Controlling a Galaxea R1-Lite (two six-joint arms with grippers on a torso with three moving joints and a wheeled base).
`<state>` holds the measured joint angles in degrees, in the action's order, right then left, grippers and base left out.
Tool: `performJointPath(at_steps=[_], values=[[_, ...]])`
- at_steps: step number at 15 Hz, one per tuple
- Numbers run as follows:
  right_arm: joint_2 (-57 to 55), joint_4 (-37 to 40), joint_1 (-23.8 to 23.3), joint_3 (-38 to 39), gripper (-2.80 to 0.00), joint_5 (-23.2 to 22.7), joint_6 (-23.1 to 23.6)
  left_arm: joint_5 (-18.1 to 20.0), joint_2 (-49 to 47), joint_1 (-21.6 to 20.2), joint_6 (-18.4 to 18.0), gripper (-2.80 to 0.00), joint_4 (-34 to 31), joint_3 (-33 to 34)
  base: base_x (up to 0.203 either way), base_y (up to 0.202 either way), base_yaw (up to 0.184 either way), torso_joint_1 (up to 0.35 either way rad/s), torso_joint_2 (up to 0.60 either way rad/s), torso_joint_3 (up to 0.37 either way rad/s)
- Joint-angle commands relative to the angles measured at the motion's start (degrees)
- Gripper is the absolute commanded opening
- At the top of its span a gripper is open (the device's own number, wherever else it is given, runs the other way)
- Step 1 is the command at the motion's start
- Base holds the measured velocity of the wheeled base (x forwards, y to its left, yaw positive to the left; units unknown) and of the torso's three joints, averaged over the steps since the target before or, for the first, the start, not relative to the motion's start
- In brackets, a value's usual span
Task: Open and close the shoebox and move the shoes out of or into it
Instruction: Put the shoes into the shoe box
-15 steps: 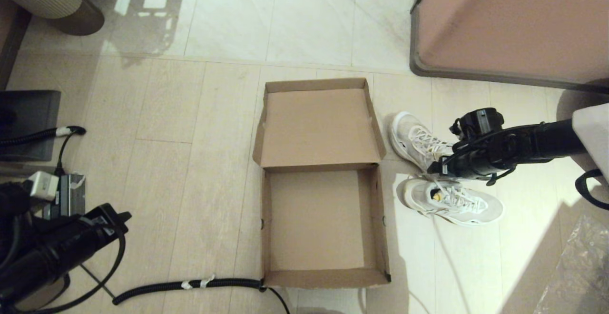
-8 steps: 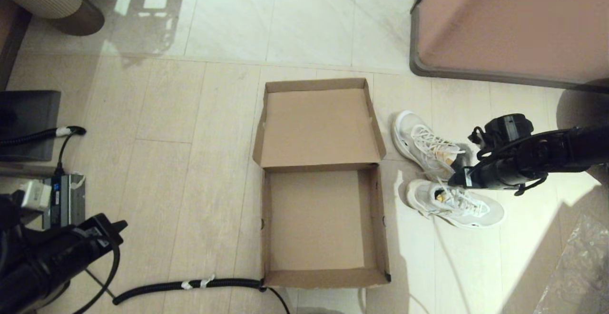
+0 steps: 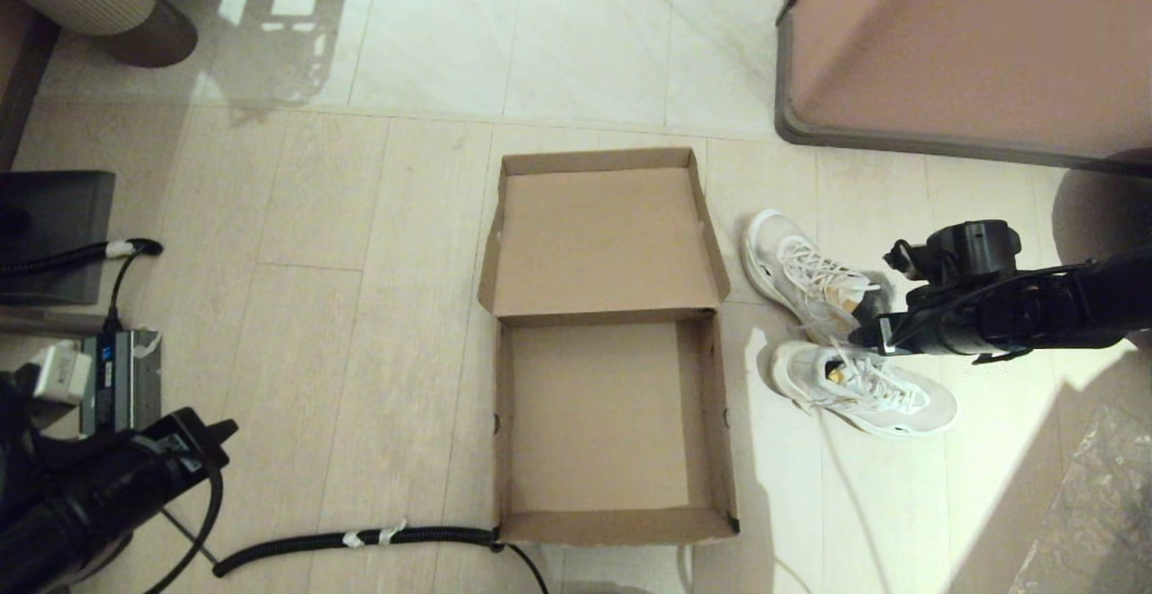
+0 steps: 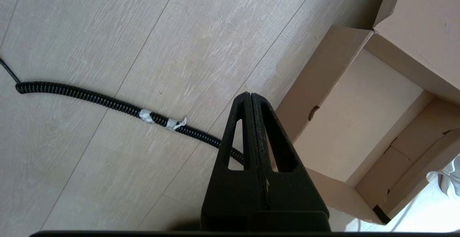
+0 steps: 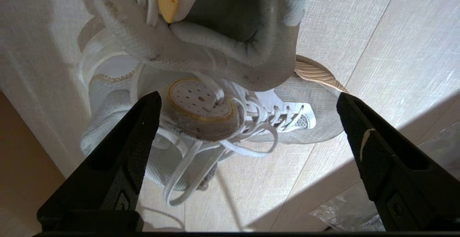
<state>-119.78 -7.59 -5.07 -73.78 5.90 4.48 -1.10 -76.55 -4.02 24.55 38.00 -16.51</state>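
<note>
Shoebox (image 3: 598, 414) on the floor (image 3: 378, 306), centre of the head view, lid (image 3: 601, 238) folded fully back and lying open on the far side. Tray inside bare cardboard, nothing in it. Black tape visible at the near right corner. Same box seen in the left wrist view (image 4: 355, 122), interior also bare there.

Shoes (image 3: 841, 333) out of the box, on the floor just right of it. Far shoe (image 3: 805, 274) angled toe toward the box's hinge line, near shoe (image 3: 859, 387) lying with toe pointing away to the right. The two heels close together, laces of the near one trailing loose onto the floor. Right wrist view: both sneakers (image 5: 215, 97) directly below the camera, yellow-rimmed tongue patch and grey lining showing.

Right gripper (image 5: 248, 122) above the pair, over the gap where the two shoes meet, fingers spread wide, nothing between them, not touching either shoe as far as visible. In the head view, right arm reaching in from the right edge with its tip (image 3: 877, 335) over the shoes.

Left gripper (image 4: 251, 115) raised at the near left, well apart from the box, fingers pressed together, holding nothing. Parked above bare floor, near a black coiled cable (image 4: 118, 106) with pale tape wraps running to the box's near left corner.

Large pinkish block with dark grey rim (image 3: 954, 54) at far right, well apart from the shoes.
</note>
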Motion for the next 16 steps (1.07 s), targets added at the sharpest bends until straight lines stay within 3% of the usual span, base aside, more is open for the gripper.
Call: performJointPath(at_steps=[1, 7, 9, 16], values=[[2.99, -0.13, 0.06, 1.87, 0.0, -0.15, 0.08, 0.04, -0.91, 0.0, 0.19, -2.8, 0.32, -0.35, 0.0, 0.0, 0.0, 0.0, 0.0, 0.0], [8.89, -0.84, 0.58, 12.77, 0.0, 0.2, 2.72, 0.13, -2.57, 0.07, 0.23, -2.8, 0.32, -0.81, 0.0, 0.0, 0.0, 0.0, 0.0, 0.0], [8.8, -5.08, 1.16, 15.86, 0.0, 0.25, 3.73, 0.13, -2.64, 0.07, 0.23, -2.8, 0.32, -0.9, 0.0, 0.0, 0.0, 0.0, 0.0, 0.0], [-4.99, -19.72, 1.92, 10.26, 0.0, 5.87, 11.66, 0.13, -2.53, -0.02, 0.23, -2.8, 0.32, -1.21, 0.0, 0.0, 0.0, 0.0, 0.0, 0.0]])
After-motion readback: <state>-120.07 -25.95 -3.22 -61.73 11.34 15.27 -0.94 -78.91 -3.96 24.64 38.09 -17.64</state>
